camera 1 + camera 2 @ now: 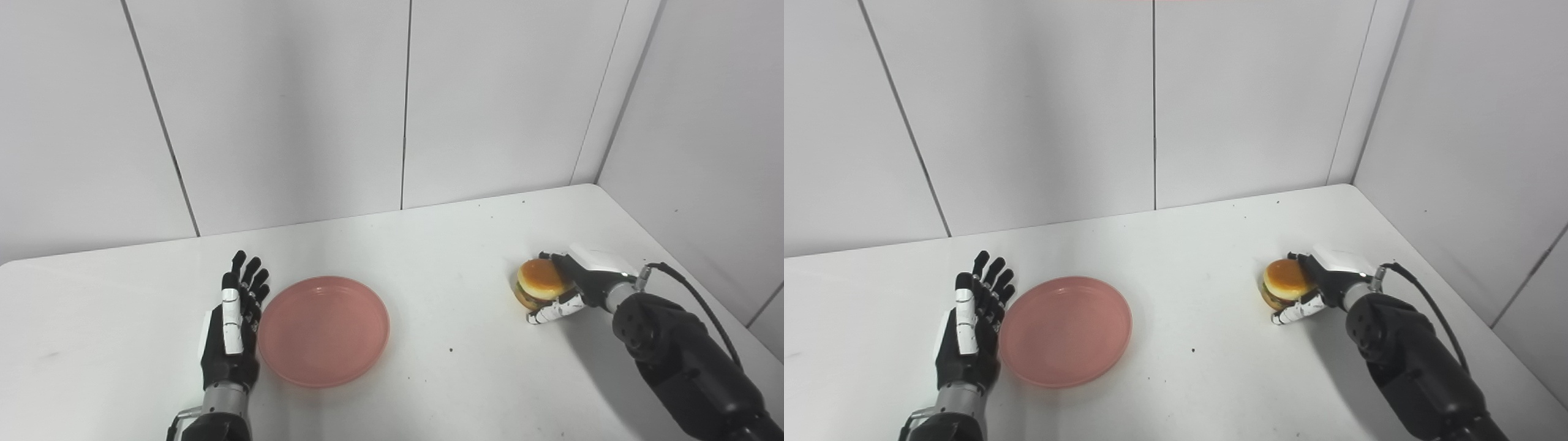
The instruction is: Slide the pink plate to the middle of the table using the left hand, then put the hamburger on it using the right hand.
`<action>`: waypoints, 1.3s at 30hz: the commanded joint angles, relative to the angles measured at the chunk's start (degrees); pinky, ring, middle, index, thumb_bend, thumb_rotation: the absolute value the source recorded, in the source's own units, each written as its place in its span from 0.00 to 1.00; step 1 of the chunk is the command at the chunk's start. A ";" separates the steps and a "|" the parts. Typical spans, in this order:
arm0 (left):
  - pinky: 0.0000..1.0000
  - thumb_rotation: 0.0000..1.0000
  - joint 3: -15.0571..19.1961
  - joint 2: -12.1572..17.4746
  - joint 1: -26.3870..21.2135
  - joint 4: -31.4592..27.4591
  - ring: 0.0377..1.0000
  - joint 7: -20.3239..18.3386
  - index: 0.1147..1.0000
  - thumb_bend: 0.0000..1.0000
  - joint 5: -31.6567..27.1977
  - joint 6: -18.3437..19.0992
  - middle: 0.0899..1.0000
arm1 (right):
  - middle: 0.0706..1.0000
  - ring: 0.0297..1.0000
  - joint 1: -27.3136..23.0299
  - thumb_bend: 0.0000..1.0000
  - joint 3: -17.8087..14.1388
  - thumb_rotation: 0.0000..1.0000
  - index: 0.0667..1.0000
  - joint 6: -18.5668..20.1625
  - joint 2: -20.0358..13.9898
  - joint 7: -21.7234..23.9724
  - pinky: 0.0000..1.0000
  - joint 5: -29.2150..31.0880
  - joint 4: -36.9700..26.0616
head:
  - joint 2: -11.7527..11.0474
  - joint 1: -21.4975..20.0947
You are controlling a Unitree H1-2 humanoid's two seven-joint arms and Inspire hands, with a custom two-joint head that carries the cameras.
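The pink plate [323, 331] lies flat on the white table [429, 245], left of centre. My left hand [234, 324] stands edge-on right beside the plate's left rim, fingers straight and apart, holding nothing. On the right side of the table sits the hamburger [539, 283], orange bun on top. My right hand [579, 288] is wrapped around it from the right, thumb under its near side and fingers over its far side. The burger looks to rest on or just above the table.
White wall panels [404, 110] close off the back and the right side of the table. The table's right edge runs close behind my right arm [686, 361]. Bare tabletop lies between the plate and the hamburger.
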 commanded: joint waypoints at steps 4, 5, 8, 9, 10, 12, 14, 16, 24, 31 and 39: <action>0.96 1.00 0.55 0.52 4.22 3.33 0.94 -0.08 0.95 0.69 0.20 -1.69 0.95 | 0.92 0.85 -3.20 0.92 -0.36 0.20 0.83 -2.87 0.08 -2.71 0.74 3.54 2.00 | 0.15 0.29; 0.96 1.00 0.53 0.53 4.27 3.17 0.94 -0.19 0.95 0.69 0.14 -1.33 0.95 | 0.92 0.84 -3.24 0.91 -0.57 0.20 0.83 -3.71 0.39 -3.82 0.73 4.28 2.46 | 0.16 0.39; 0.98 1.00 0.45 0.49 4.45 2.55 0.95 -0.37 0.96 0.69 0.09 -0.61 0.96 | 0.72 0.64 -2.76 0.87 -2.19 0.15 0.72 -6.76 1.86 -9.28 0.58 5.98 3.42 | 0.27 0.61; 0.97 1.00 0.42 0.47 4.52 2.29 0.95 -0.36 0.96 0.69 0.10 -0.40 0.96 | 0.66 0.60 -2.54 0.84 -2.91 0.12 0.66 -7.75 2.56 -11.98 0.55 6.14 3.74 | 0.26 0.62; 0.97 1.00 0.39 0.47 4.57 2.13 0.95 -0.34 0.96 0.69 0.14 -0.26 0.96 | 0.55 0.53 -2.37 0.63 -3.68 0.08 0.52 -8.49 3.36 -14.58 0.49 6.25 3.93 | 0.26 0.62; 0.97 1.00 0.39 0.47 4.62 2.06 0.95 -0.35 0.96 0.69 0.12 -0.11 0.96 | 0.47 0.46 -2.13 0.56 -4.96 0.02 0.47 -9.92 4.84 -19.22 0.41 6.38 4.00 | 0.19 0.78; 0.97 1.00 0.41 0.39 4.58 2.26 0.95 -0.30 0.96 0.69 0.09 -0.24 0.96 | 0.43 0.42 -1.98 0.54 -5.85 0.01 0.47 -10.85 5.91 -22.29 0.36 6.86 3.75 | 0.13 1.10; 0.98 1.00 0.40 0.27 4.51 2.56 0.95 -0.22 0.96 0.69 0.17 -0.60 0.96 | 0.43 0.43 -1.89 0.53 -6.72 0.00 0.47 -11.39 6.92 -24.67 0.36 7.51 3.29 | 0.13 1.31; 0.99 1.00 -0.10 -0.06 4.60 2.26 0.96 -0.23 0.98 0.69 0.64 -0.42 0.97 | 0.36 0.32 -1.39 0.52 -8.25 0.00 0.49 -14.03 8.42 -29.08 0.26 9.61 1.59 | 0.03 2.57; 0.99 1.00 -0.77 -1.11 4.97 1.63 0.96 0.77 0.98 0.70 1.50 -0.31 0.97 | 0.36 0.30 -1.17 0.52 -7.81 0.00 0.49 -16.52 9.25 -30.29 0.24 10.30 -1.23 | 0.11 6.76; 1.00 1.00 -2.18 -2.89 5.21 1.13 0.96 2.77 0.98 0.73 3.79 -0.03 0.97 | 0.41 0.40 -4.78 0.53 -1.92 0.00 0.48 -20.33 11.01 -24.22 0.34 13.27 -3.36 | -0.10 13.02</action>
